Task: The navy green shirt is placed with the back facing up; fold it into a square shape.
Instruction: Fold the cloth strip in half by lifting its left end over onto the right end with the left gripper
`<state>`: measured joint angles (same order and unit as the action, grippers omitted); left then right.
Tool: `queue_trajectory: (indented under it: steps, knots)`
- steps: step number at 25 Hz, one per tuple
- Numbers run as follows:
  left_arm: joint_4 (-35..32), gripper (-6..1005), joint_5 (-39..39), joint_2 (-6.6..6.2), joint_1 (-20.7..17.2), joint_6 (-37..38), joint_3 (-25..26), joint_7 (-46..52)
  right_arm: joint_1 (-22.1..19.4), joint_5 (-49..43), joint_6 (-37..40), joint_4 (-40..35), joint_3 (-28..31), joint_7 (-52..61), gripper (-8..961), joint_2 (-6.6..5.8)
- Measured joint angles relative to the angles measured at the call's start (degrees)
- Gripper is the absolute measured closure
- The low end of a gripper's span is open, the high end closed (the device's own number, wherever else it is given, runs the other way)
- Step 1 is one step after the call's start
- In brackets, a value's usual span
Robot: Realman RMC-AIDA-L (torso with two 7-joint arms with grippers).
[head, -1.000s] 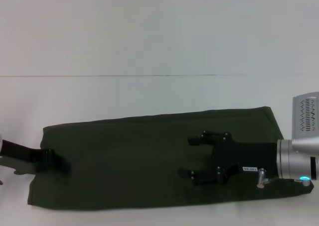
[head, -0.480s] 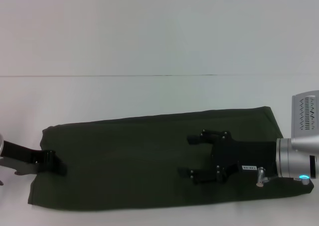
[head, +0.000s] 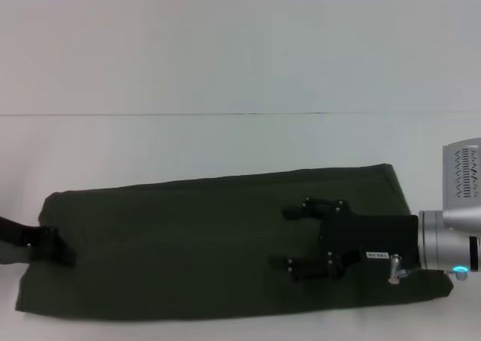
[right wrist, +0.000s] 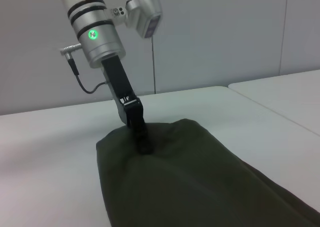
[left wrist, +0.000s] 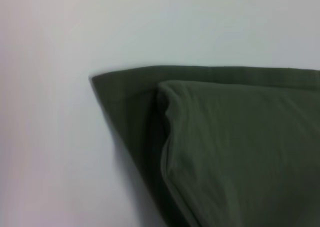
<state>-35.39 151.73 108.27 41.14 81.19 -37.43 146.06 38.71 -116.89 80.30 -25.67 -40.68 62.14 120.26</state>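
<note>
The navy green shirt (head: 180,243) lies as a long dark olive strip across the near part of the white table, plain side up. My left gripper (head: 51,246) is at the strip's left end, shut on the cloth there. The right wrist view shows the left gripper (right wrist: 142,137) pinching that raised end of the shirt (right wrist: 190,182). In the left wrist view a folded corner of the shirt (left wrist: 230,147) shows stacked layers. My right gripper (head: 284,237) is over the strip's right part, open, its two black fingers spread apart with nothing held between them.
The white table (head: 225,70) stretches far beyond the shirt, with a thin seam line (head: 188,115) across it. A grey-white wall (right wrist: 285,94) stands beyond the table off the shirt's far end in the right wrist view.
My left gripper has moved left and dragged the shirt with it; the whole strip, including its right edge, has shifted left. The right gripper has stayed where it was.
</note>
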Motion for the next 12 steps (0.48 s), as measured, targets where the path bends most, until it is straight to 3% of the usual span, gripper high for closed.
queue_trajectory:
  steps: [4, 5, 12]
  knots:
    - [-0.4, 910, 1.8, -1.01, -0.2, 1.1, 0.4, 0.2, 0.0, 0.0, 0.1, 0.0, 0.0, 0.0, 25, -0.02]
    - [-0.6, 910, 3.7, -1.92, -0.2, 1.8, 0.9, 0.3, 0.0, 0.0, 0.1, 0.0, 0.0, 0.0, 25, -0.03]
    - [-2.7, 911, 8.4, -4.82, -0.4, 5.0, 4.2, 0.7, 0.0, 0.0, 0.2, -0.1, -0.2, 0.0, 25, -0.03]
